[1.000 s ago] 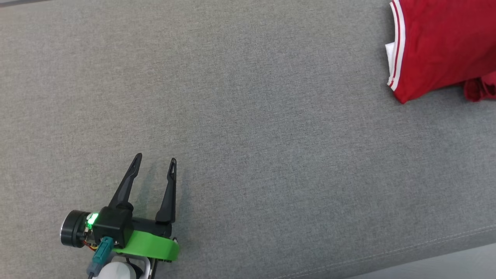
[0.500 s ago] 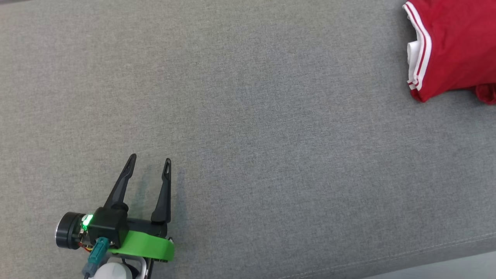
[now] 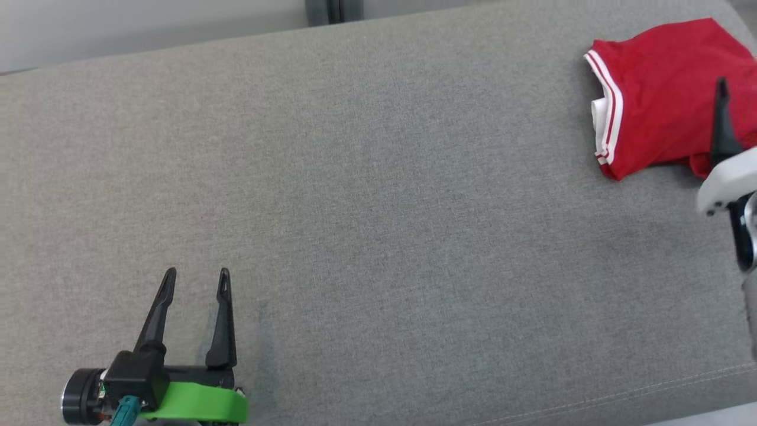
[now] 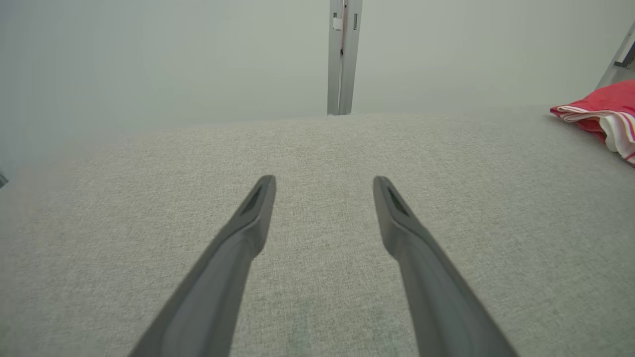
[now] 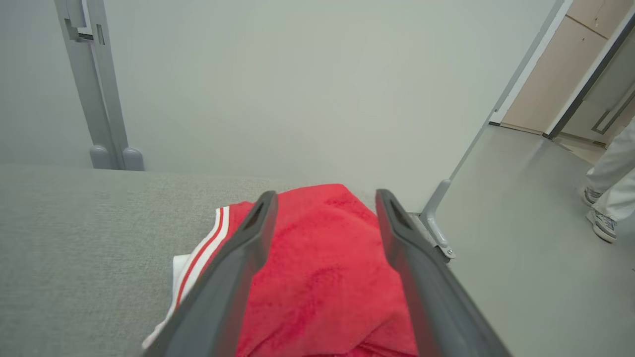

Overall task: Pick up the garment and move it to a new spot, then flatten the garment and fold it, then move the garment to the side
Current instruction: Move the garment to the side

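At the near-left corner of the surface (image 3: 378, 207): one left gripper (image 3: 197, 272), both fingers spread apart, nothing between them, tips pointing toward the far edge. It hangs over bare grey cloth.

Count: two grippers, one garment, one grey upright post, one person (legs and two shoes seen).

Open room: the grey cloth runs bare from the left gripper across the middle to the far edge and most of the way to the right edge. A stitched seam follows the near edge at the right.

At the far-right corner: garment (image 3: 656, 100), red with white striped trim, lying bunched with the trim edge facing left. It sits close to the far edge and the right edge, well apart from the left gripper.

Right gripper (image 5: 326, 193): fingers stand apart above the garment, not clamped on it. Whether the tips touch the cloth, cannot tell. In the head view one of its dark fingers (image 3: 721, 118) overlaps the garment's right part.

Beyond the far edge: post (image 3: 331, 9) against a pale wall. Past the right edge: grey floor (image 5: 521, 223), and further off the person (image 5: 607, 198) standing.
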{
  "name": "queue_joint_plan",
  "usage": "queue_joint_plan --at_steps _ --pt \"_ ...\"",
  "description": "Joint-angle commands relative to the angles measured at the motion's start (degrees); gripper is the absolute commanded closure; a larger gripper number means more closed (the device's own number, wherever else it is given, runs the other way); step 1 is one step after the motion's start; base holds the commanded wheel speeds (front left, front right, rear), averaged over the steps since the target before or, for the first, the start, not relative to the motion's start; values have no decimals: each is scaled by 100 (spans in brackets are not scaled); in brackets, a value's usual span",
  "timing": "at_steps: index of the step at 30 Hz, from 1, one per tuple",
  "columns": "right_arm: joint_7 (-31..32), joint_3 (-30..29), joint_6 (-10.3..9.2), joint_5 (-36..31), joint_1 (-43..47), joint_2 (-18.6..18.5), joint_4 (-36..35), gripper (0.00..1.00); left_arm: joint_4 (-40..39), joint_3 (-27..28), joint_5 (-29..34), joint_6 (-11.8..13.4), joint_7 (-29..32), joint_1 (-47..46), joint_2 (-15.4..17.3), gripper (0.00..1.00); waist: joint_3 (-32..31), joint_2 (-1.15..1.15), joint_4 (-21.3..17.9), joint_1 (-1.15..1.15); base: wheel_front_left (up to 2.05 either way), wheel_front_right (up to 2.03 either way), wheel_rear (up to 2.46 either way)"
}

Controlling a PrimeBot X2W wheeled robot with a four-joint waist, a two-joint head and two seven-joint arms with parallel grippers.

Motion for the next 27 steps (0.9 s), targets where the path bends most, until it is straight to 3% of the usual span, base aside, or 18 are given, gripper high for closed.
queue_joint_plan --at_steps 1,6,13,19,27 --pt "-36 60 -11 67 351 79 -222 0 1 55 -22 69 2 128 2 0 -431 0 69 0 0 0 0" --pt "-54 225 -11 221 1692 556 -1495 0 58 203 -215 318 2 481 0 0 -892 0 132 0 0 0 0" --pt "-54 364 -11 49 3219 1197 -2679 0 196 308 -187 437 2 806 -1 0 -1236 0 229 0 0 0 0" --pt "-54 416 -12 -26 4055 1527 -3016 0 331 403 -236 494 2 962 -1 0 -1373 0 332 0 0 0 0" --pt "-54 520 -11 -52 4285 1662 -3086 0 474 437 -322 492 2 1078 -1 0 -1429 0 357 0 0 0 0"
